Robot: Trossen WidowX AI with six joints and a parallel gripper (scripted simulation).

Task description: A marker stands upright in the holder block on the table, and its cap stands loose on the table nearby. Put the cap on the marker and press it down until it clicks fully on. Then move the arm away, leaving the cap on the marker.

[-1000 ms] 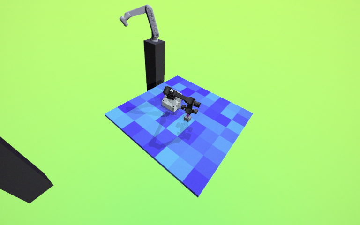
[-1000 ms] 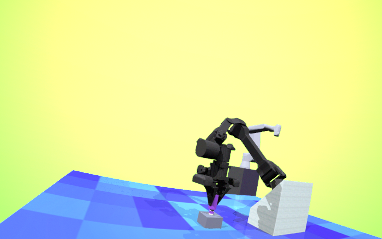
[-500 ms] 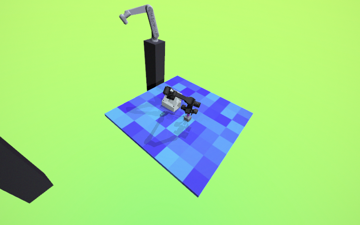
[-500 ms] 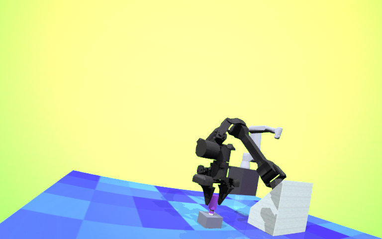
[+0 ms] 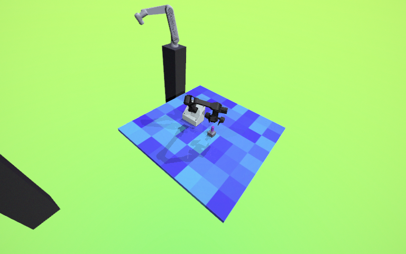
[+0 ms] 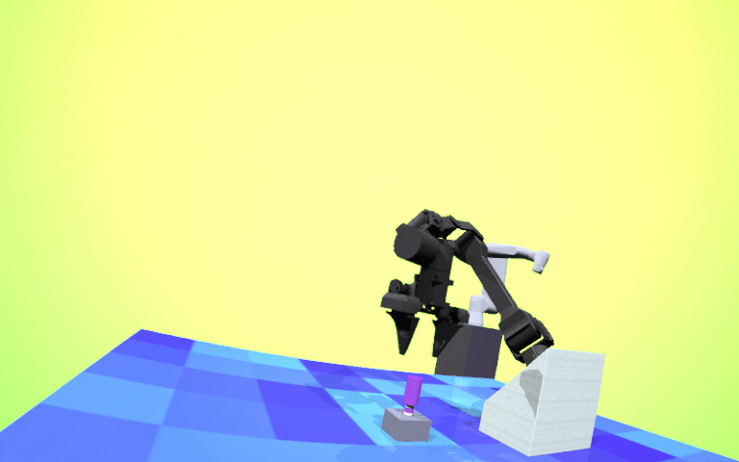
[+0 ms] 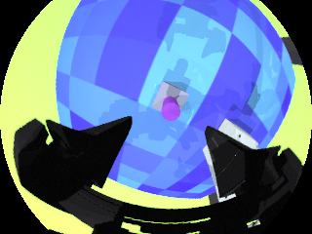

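The purple cap (image 5: pixel 212 128) (image 6: pixel 413 390) (image 7: pixel 171 110) sits upright over the marker's top. The marker (image 6: pixel 408 411) stands in the grey holder block (image 5: pixel 211 135) (image 6: pixel 405 429) (image 7: pixel 160 100). Only its short lower part, with a purple band and some white, shows below the cap. A thin dark line shows between cap and band in the exterior view; whether the cap is fully clicked on cannot be told. My gripper (image 5: pixel 213 123) (image 6: pixel 418 354) (image 7: pixel 171 125) is open and empty, pointing down above the cap, with the fingers wide apart and clear of it.
The arm's pale wedge-shaped base (image 5: pixel 192 118) (image 6: pixel 567 400) stands near the holder on the blue checkered table (image 5: pixel 206 176) (image 6: pixel 217 422). A grey arm (image 5: pixel 172 24) on a dark pillar (image 5: pixel 174 71) stands behind the table. Another dark pillar (image 5: pixel 24 194) is at the lower left.
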